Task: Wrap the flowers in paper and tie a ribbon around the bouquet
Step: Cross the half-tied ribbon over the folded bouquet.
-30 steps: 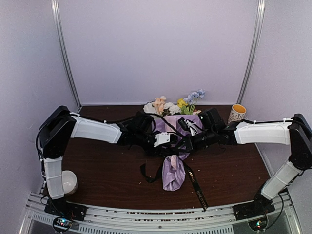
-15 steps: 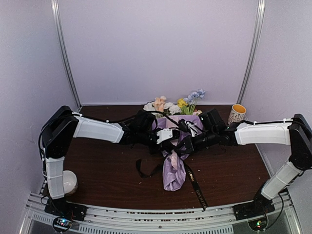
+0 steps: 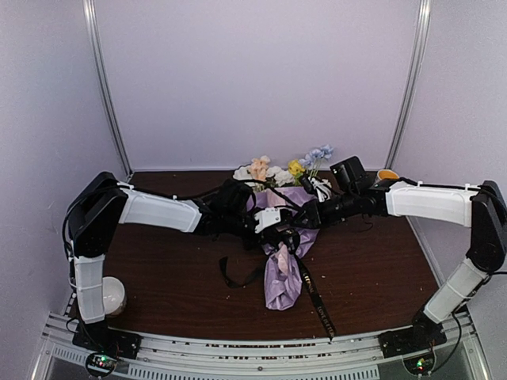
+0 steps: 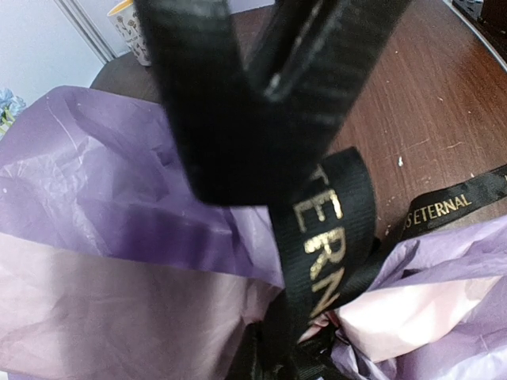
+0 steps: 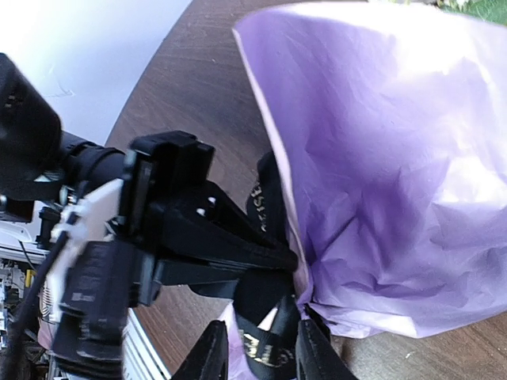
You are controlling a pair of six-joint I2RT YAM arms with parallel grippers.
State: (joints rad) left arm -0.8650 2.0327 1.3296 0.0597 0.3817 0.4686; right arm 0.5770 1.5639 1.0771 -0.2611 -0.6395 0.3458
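Left gripper (image 5: 273, 257) clamps black ribbon (image 3: 317, 305) at narrow waist of bouquet (image 3: 283, 277), lying at middle of table (image 3: 174, 269) with flowers (image 3: 273, 170) pointing far. Likely holding tension for knot. Right gripper (image 5: 257, 356) just beside, jaws parted around ribbon loop, apparently gripping nothing.

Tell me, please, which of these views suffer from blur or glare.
Left wrist: a gripper is blurred at the top near the lens, the ribbon's gold lettering lower down readable. Right wrist: the paper is washed out toward the top right. Top external: evenly lit, no glare, the bouquet small and soft.
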